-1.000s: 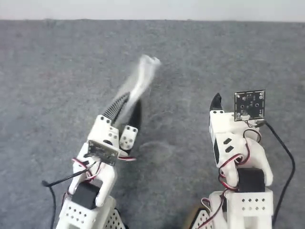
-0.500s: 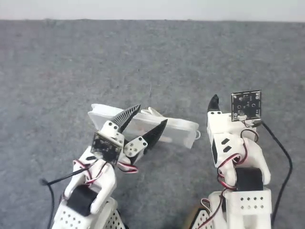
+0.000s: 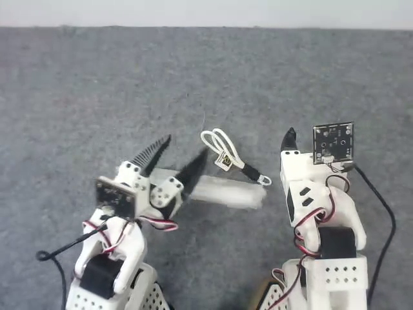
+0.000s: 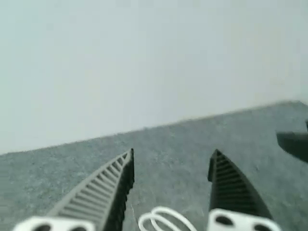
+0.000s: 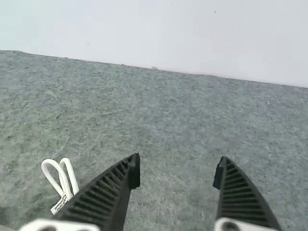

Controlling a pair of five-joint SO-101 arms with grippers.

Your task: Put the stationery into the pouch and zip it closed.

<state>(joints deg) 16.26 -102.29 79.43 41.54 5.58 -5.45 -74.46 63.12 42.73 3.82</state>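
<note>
The pale, translucent pouch [image 3: 227, 192] stands on its long edge on the grey mat between the two arms. A white cord loop [image 3: 216, 141] with a small tag and a dark zipper pull [image 3: 251, 173] trails from its far side. My left gripper [image 3: 188, 144] stands open just above the pouch's left end, with nothing between its fingers. In the left wrist view the gripper [image 4: 173, 154] frames the cord loop [image 4: 161, 217]. My right gripper [image 3: 292, 139] is open to the right of the pouch, apart from it. In the right wrist view the gripper [image 5: 179, 158] has the cord loop [image 5: 60, 179] beside it.
Grey felt mat [image 3: 97, 84] covers the table up to a pale wall at the back. The other arm's dark finger [image 4: 293, 144] shows at the edge of the left wrist view. A black cable [image 3: 387, 213] runs beside the right arm.
The left gripper swung the pouch through the air, let it go and drew back toward its base, open. The pouch now stands on its long edge on the mat. The right arm has barely moved.
</note>
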